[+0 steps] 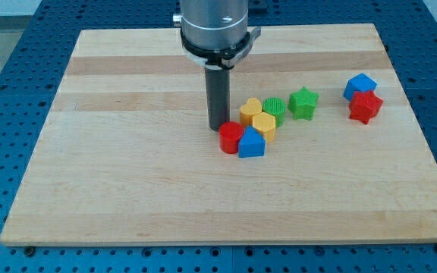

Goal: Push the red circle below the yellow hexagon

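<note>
The red circle (231,137) lies near the board's middle, touching a blue block (252,143) on its right. The yellow hexagon (264,125) sits just above the blue block, up and to the right of the red circle. My tip (218,127) stands just above and slightly left of the red circle, close to or touching its upper left edge. A yellow heart (250,111) and a green circle (275,108) touch the hexagon from above.
A green star (303,102) lies right of the cluster. A blue block (360,86) and a red star (365,107) sit together near the board's right edge. The wooden board (127,167) rests on a blue perforated table.
</note>
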Controlling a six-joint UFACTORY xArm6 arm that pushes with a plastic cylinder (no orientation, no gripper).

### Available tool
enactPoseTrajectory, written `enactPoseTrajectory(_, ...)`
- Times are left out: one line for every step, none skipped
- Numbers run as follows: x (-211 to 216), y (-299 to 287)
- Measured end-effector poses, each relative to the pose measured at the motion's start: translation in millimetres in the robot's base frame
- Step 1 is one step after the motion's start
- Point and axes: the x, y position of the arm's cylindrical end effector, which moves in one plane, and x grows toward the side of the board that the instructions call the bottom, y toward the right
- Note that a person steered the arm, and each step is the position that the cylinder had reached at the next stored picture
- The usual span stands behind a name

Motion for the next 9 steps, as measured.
enactPoseTrajectory(12.7,0.0)
enactPoseTrajectory(21.4,-1.3)
enactPoseTrajectory(28.2,-23.7)
enactPoseTrajectory(46.1,-42.4)
enactPoseTrajectory(54.5,-42.6)
enactPoseTrajectory(54.5,-38.1)
enactPoseTrajectory(54.5,-24.7)
enactPoseTrajectory(54.5,-6.5)
enactPoseTrajectory(54.5,13.8)
